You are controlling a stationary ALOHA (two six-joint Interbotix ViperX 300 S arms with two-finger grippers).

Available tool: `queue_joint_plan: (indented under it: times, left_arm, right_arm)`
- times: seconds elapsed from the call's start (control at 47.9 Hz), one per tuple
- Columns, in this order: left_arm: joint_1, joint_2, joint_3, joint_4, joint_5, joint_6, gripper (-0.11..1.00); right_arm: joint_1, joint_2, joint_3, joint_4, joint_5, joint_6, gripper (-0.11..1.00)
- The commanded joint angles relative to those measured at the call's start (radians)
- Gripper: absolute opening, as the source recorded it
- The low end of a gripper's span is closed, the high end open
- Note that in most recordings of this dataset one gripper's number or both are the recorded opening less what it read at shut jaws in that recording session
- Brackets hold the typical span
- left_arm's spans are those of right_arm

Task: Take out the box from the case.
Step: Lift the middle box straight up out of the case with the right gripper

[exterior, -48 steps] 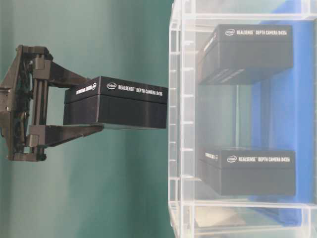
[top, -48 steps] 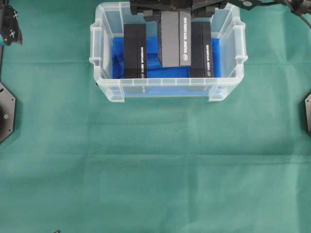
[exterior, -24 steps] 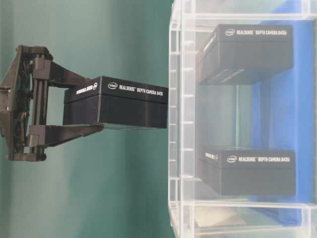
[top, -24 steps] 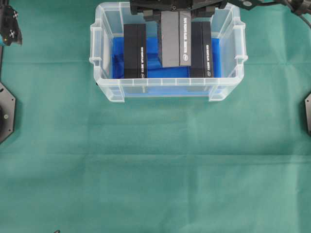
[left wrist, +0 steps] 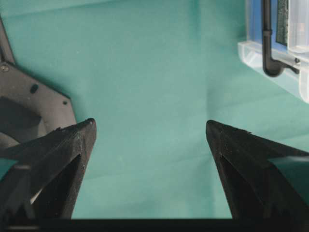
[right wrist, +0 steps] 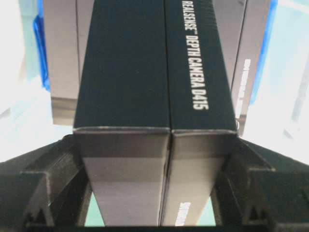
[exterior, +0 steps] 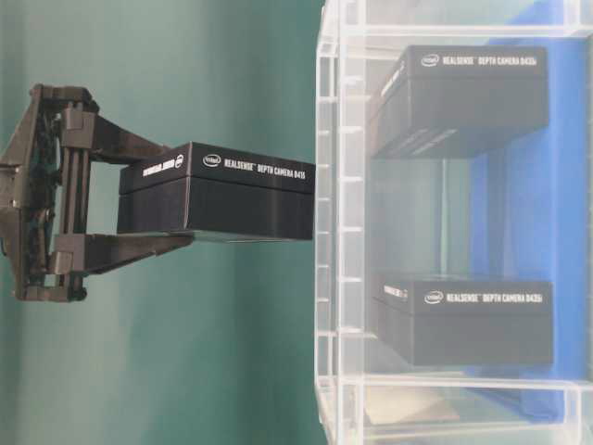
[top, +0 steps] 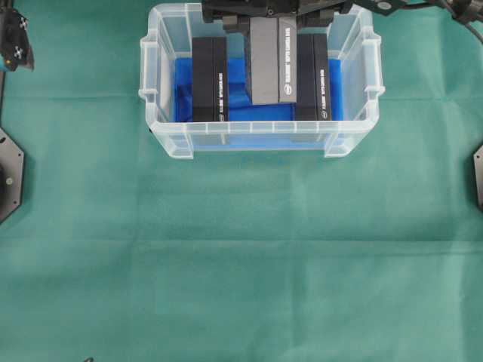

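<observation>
Right gripper (exterior: pixel 176 211) clamped on black box (exterior: pixel 218 190), fingers on both long sides; box lifted clear of case (top: pixel 260 136), just above the rim in table-level view. From overhead the R arm comes in from the top edge w/ held box over case middle, betw 2 other black boxes (top: pixel 209 79) standing on blue bottom. Left gripper (left wrist: pixel 150 133) jaws wide apart, nothing betw them, parked over green cloth (top: pixel 241 256) far left, well apart from case

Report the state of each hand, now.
Left hand: open, empty, over the green cloth.
Right hand: closed on a black box, held outside the case.
</observation>
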Motion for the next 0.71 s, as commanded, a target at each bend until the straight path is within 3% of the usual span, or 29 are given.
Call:
queue_joint_plan:
  times: [0.0, 0.334, 0.689]
  left_arm:
    - [0.005, -0.003, -0.009, 0.003, -0.002, 0.003, 0.96]
    - [0.005, -0.003, -0.009, 0.003, 0.003, 0.002, 0.96]
    - [0.005, -0.002, -0.009, 0.003, 0.003, -0.002, 0.96]
  right_arm:
    - [0.015, -0.051, -0.029, -0.003, 0.002, 0.002, 0.66]
    - [0.074, -0.049, -0.029, -0.005, 0.018, 0.049, 0.67]
    - [0.196, -0.046, -0.029, -0.020, 0.020, 0.130, 0.67]
